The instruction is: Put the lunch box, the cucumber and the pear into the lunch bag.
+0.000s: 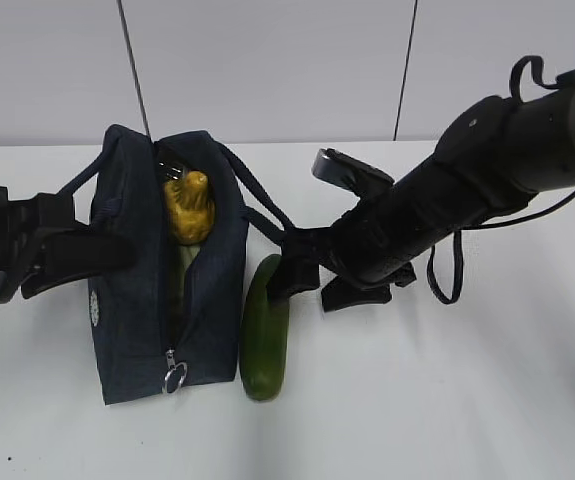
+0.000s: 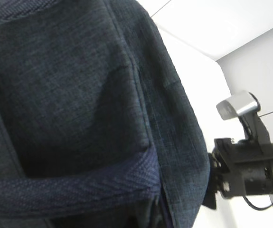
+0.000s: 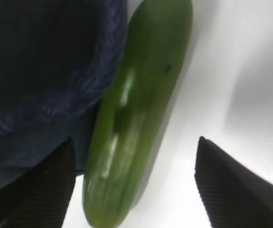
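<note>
One bag (image 1: 137, 290) sits on the white surface (image 1: 447, 400), soft dark fabric that sags and shifts when pushed, so it needs steadying at its side wall or a handle. The left hand (image 1: 112, 252) presses against the bag's left side; its fingers are hidden by the cloth, and I judge it closed, probably pinching the fabric to hold the mouth open. The zipper is open along the top. Beside the bag's right wall lies the cucumber (image 1: 264, 335), touching the fabric: stiff, smooth, glossy, likely slippery and fairly heavy, best taken across its middle. The right hand (image 3: 136, 190) hovers over it spread wide, one finger on each side, gripping nothing. The pear (image 1: 189, 208), lumpy and firm, already sits in the bag's mouth.
</note>
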